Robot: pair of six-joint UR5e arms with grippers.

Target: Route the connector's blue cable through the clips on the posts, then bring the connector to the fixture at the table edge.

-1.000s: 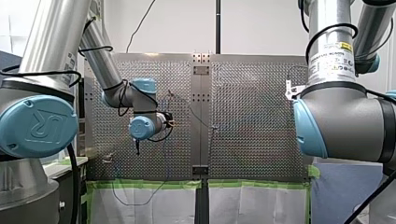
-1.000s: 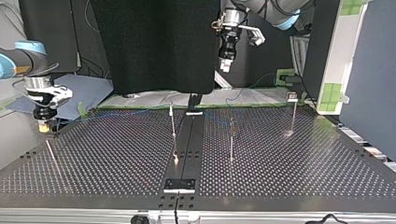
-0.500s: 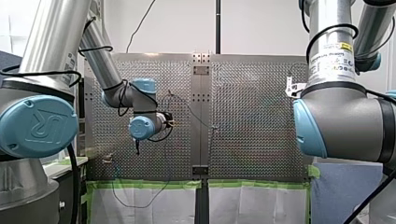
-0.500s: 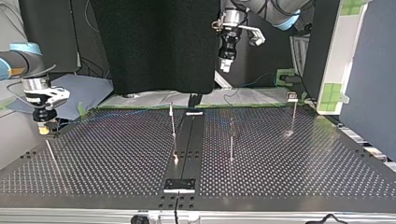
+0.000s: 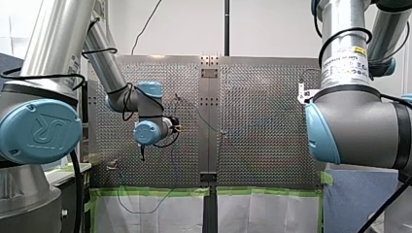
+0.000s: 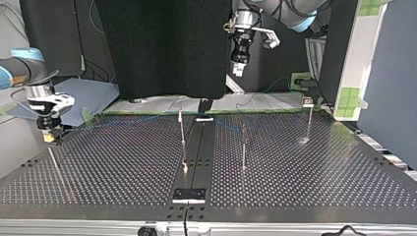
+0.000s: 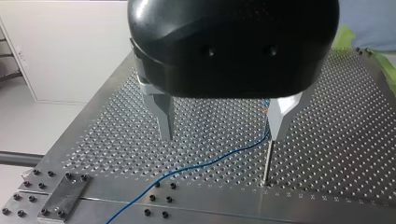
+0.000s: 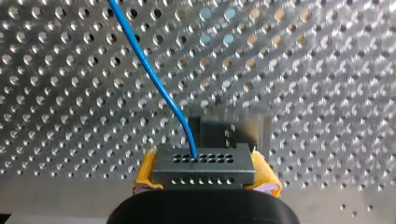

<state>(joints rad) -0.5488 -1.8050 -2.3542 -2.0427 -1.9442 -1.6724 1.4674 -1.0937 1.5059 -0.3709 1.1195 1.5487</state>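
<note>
- Top view, far left: my right hand low over the edge of the surface, yellow pads clamped on the small black connector.
- Probably light and rigid in that side grip. Blue cable leaving its face looks thin, limp and prone to snag, so best steered by the connector, never tugged.
- Just beside that hand: a slanted rod, worth skirting.
- Middle: a thin post, the centre rail, a second post, with the cable faint across the far side.
- Right of centre: my left hand high above, fingers spread wide, holding nothing.
- Far right: a clip-topped post.
</note>
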